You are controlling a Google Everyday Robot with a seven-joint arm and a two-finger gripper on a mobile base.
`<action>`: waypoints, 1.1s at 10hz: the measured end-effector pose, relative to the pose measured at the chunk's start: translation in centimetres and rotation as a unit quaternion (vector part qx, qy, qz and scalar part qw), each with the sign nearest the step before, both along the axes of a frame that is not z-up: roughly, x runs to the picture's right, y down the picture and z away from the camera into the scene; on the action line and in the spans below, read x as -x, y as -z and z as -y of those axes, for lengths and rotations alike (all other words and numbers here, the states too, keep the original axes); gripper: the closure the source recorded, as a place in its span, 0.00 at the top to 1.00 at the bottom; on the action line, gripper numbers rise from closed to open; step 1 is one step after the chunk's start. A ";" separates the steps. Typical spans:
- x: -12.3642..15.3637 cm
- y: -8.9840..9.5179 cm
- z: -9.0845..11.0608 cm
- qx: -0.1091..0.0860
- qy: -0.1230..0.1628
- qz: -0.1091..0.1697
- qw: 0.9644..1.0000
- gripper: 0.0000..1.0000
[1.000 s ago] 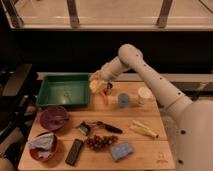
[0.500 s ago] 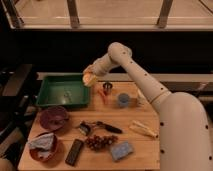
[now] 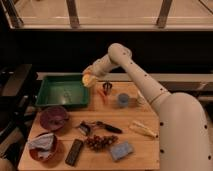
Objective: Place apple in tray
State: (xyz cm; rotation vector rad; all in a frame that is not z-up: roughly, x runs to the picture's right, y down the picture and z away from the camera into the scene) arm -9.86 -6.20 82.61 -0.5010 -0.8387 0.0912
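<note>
we see the table (image 3: pixel 145 150) crowded with items, so free room is limited toward its front. the tray (image 3: pixel 50 100) sits at the back left, its floor mostly bare. we judge the task near its end: the gripper (image 3: pixel 88 76) pinches the apple (image 3: pixel 90 80) above the tray's right rim, at the far-right corner. what is left is to carry it further left over the open floor, lower it and let go. the bowl (image 3: pixel 54 117) lies just in front of the tray; the cup (image 3: pixel 122 100) stands right of it.
</note>
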 end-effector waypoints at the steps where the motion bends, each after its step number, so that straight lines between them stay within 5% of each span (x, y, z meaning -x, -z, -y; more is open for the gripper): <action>1: 1.3 -0.1 -0.2 0.000 -0.001 0.008 1.000 0.00; 6: 8.3 -1.8 -2.4 0.002 -0.013 0.021 1.000 0.02; 11: 9.2 -5.1 -5.7 0.034 -0.009 0.011 0.999 0.49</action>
